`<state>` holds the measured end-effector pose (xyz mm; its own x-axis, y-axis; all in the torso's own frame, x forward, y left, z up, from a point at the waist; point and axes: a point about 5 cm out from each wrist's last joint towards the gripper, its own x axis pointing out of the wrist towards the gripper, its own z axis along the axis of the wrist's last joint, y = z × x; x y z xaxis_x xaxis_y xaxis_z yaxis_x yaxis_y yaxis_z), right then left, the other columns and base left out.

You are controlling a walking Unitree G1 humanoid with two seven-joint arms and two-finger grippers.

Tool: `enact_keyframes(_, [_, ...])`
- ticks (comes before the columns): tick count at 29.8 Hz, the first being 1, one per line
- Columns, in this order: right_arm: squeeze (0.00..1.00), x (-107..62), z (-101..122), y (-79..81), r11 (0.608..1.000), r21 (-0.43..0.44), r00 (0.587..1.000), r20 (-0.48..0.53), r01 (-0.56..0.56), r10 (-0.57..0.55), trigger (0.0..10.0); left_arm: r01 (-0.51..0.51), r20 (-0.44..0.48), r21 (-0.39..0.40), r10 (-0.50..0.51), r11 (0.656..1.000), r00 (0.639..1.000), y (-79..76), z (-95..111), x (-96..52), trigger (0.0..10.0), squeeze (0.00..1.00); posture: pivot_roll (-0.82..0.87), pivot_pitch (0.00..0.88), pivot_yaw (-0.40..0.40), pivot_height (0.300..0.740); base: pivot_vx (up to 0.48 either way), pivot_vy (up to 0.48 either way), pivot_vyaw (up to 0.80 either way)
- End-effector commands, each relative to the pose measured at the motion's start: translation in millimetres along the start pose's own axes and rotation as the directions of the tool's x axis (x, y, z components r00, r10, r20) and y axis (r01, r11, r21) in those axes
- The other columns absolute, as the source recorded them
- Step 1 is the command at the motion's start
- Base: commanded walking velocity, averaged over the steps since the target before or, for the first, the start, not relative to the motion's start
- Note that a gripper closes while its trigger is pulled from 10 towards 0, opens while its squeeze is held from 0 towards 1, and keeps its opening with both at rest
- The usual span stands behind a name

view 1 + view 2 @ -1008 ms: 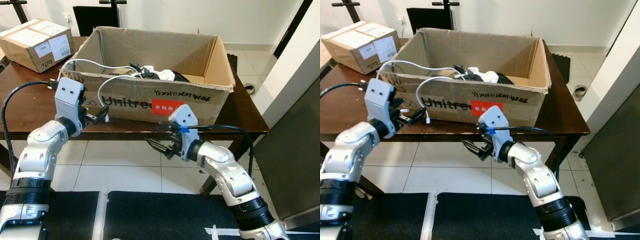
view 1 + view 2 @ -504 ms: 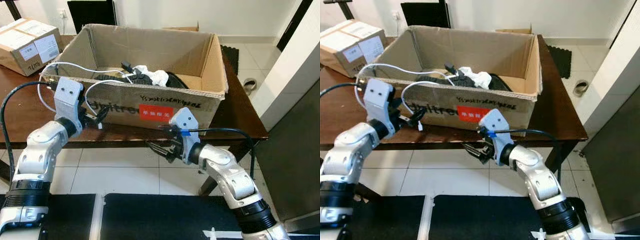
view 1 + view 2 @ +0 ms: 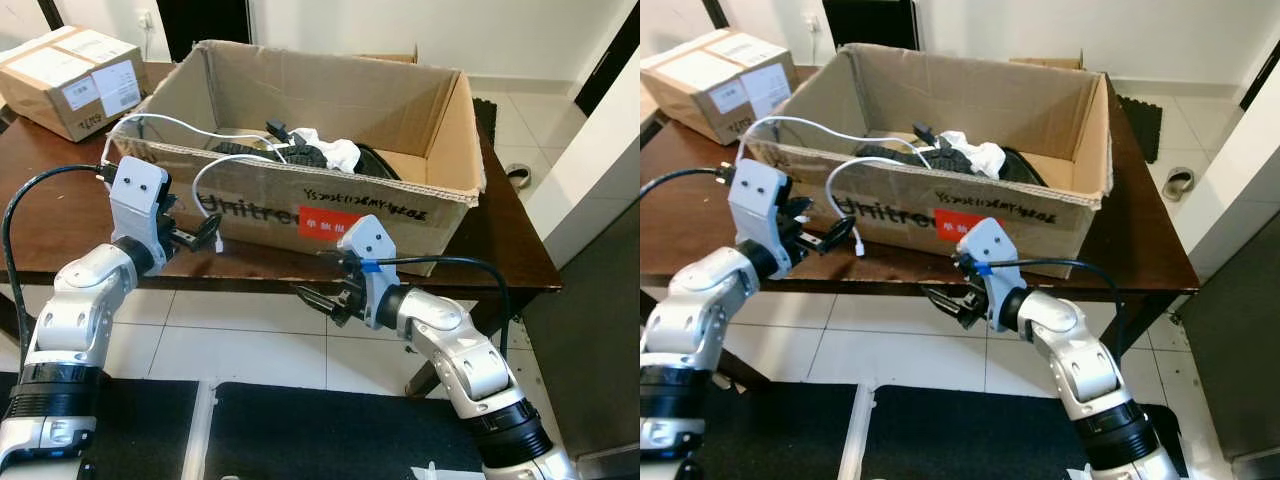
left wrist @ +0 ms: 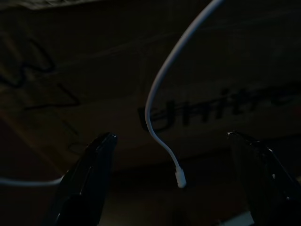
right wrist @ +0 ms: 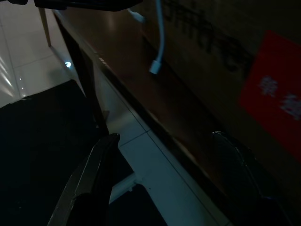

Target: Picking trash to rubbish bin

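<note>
Trash (image 3: 318, 155) sits in the open cardboard box (image 3: 440, 130) on the dark wooden surface (image 3: 60, 215), a jumble of black cables and white crumpled paper. At nine o'clock of the box front we see our left hand (image 3: 205, 232) spread wide beside a dangling white cable (image 4: 157, 99). Our right hand (image 3: 318, 298) hangs at six o'clock in front of the surface edge, fingers wide, holding nothing. A smaller sealed box (image 3: 70, 65) lies at ten o'clock.

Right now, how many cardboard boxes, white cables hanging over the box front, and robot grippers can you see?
Cardboard boxes: 2, the open box and the sealed box
White cables: 2, the cable loop and the dangling cable
Grippers: 2, left gripper and right gripper, jaws open
Total: 6
</note>
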<state>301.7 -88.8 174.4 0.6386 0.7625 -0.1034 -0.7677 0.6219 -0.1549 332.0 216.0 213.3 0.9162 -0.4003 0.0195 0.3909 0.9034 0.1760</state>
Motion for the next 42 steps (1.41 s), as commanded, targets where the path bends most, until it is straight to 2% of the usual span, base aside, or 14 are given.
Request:
enact_keyframes(1, [0.0,-0.4,-2,5.9,1.0,0.006,1.0,-0.004,-0.025,0.025,10.0,0.014,-0.013,-0.002,-0.014,1.0,1.0,-2.6,-4,-2.5,10.0,0.0,0.02,0.133,0.008,0.74,0.0,0.0,0.0])
enact_keyframes(10, [0.0,-1.0,-2,6.5,1.0,0.006,1.0,-0.006,-0.028,0.028,10.0,0.0,-0.027,-0.037,-0.001,0.999,1.0,-6.6,-10,-3.9,10.0,0.0,0.02,0.128,0.009,0.74,0.0,0.0,0.0])
enact_keyframes(25, [0.0,-1.8,-5,6.7,1.0,0.008,0.999,-0.023,-0.025,0.025,10.0,0.043,-0.023,-0.073,-0.045,0.996,0.999,-17.9,-13,-3.8,10.0,0.0,0.01,0.12,0.01,0.74,0.0,0.0,0.0])
enact_keyframes(42, [0.0,-2.2,-7,6.7,1.0,0.008,0.999,-0.037,-0.024,0.024,10.0,0.043,-0.03,-0.096,-0.046,0.994,0.998,-23.0,-15,-5.3,10.0,0.0,0.01,0.126,0.009,0.74,-0.36,0.0,0.0])
